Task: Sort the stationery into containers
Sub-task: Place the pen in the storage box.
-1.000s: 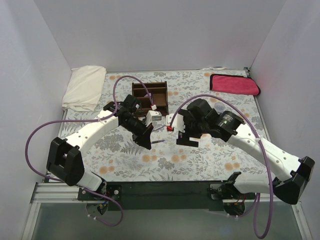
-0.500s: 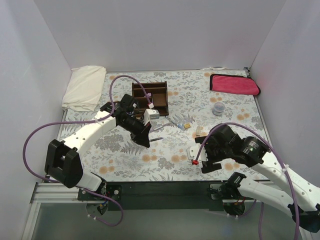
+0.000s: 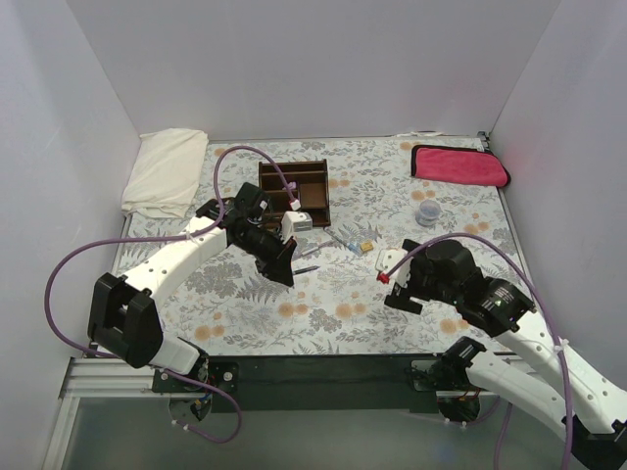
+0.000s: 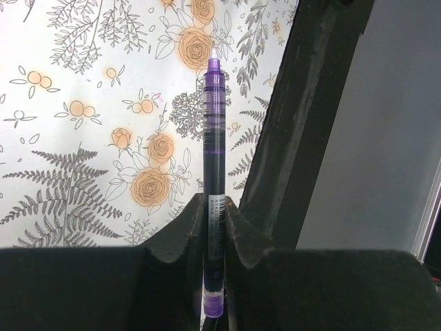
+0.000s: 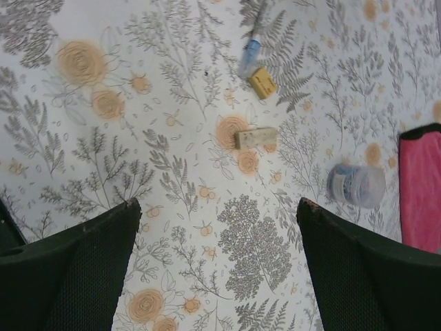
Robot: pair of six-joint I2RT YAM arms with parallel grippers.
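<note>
We hold a purple pen (image 4: 214, 172); other pieces lie loose.
Our left jaws clamp it just in front of the organizer (image 3: 294, 176); our right jaws hang wide apart, empty, above a tan block (image 5: 255, 137) and a yellow block (image 5: 262, 83) on the tabletop (image 5: 172, 103).

Organizer (image 3: 291, 165) at back, pen (image 4: 213, 172) before it, block (image 5: 255, 137) rightward

Glossy plastic pen (image 4: 214, 158), dark wood organizer (image 3: 291, 166), matt printed table cover (image 5: 172, 138), soft pink cloth (image 3: 458, 164)
</note>
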